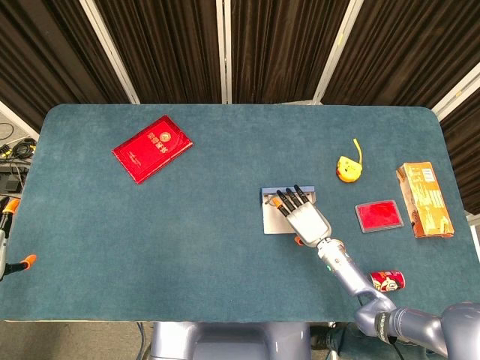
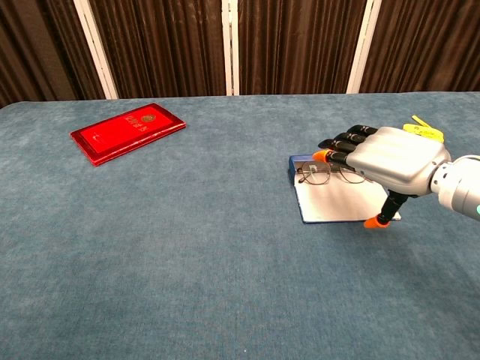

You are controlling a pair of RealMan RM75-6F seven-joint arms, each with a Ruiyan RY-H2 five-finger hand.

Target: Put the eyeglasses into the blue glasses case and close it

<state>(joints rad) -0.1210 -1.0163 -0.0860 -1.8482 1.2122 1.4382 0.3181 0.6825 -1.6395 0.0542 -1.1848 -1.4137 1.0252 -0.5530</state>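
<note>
The blue glasses case [image 2: 330,208] lies open and flat right of the table's middle, its pale lining up; the head view shows it too [image 1: 271,218]. The eyeglasses [image 2: 317,175] lie folded along its far edge, partly hidden by fingers. My right hand [image 2: 384,160] hovers palm down over the case, fingers stretched toward the glasses and thumb pointing down at the near right corner. It holds nothing. In the head view the right hand [image 1: 306,217] covers most of the case. My left hand is at the left edge of the head view.
A red booklet [image 1: 152,148] lies at the far left. Right of the case are a yellow tape measure [image 1: 348,168], a flat red box [image 1: 379,216], an orange carton [image 1: 424,199] and a red can [image 1: 387,281] near the front edge.
</note>
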